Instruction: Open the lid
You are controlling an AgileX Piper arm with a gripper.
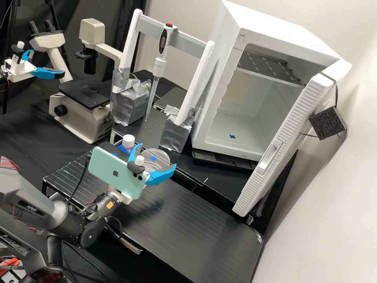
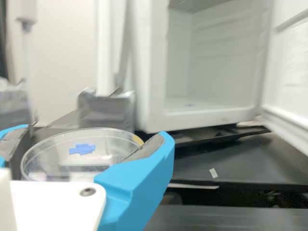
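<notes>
Where the high view shows me just left of the center of the frame, my end effector (image 1: 157, 155) is closed, with its two blue fingers (image 1: 162, 176) at the rim of the clear round lid. The lid (image 1: 163, 155) is lifted off its shallow dish (image 1: 169, 163), with a patch of blue tape (image 1: 153, 158) on top. From my wrist, one fingertip overlaps the rim as I see it, but I cannot tell whether it touches. The dish is on the black surface (image 1: 204, 224), which runs from the left part of the high frame down toward the lower right.

Near the dish, on the side toward the left of the high frame, I see a small bottle with a white cap (image 1: 128, 139). A mint green phone (image 1: 110, 169) is mounted at my wrist, just behind my fingers.

In the upper middle of that frame a pipette (image 1: 160, 65) hangs upright, tip down, on a white and gray stand (image 1: 147, 27), whose two feet sit in blocks wrapped in silver tape (image 1: 129, 104). Farther to the upper left is a microscope (image 1: 88, 94). At the upper right stands a white cabinet (image 1: 214, 114), its door (image 1: 284, 137) wide open, with a wire shelf (image 1: 271, 67) inside. My wrist view also shows a small white scrap (image 2: 213, 173) lying on the black surface near the cabinet.
</notes>
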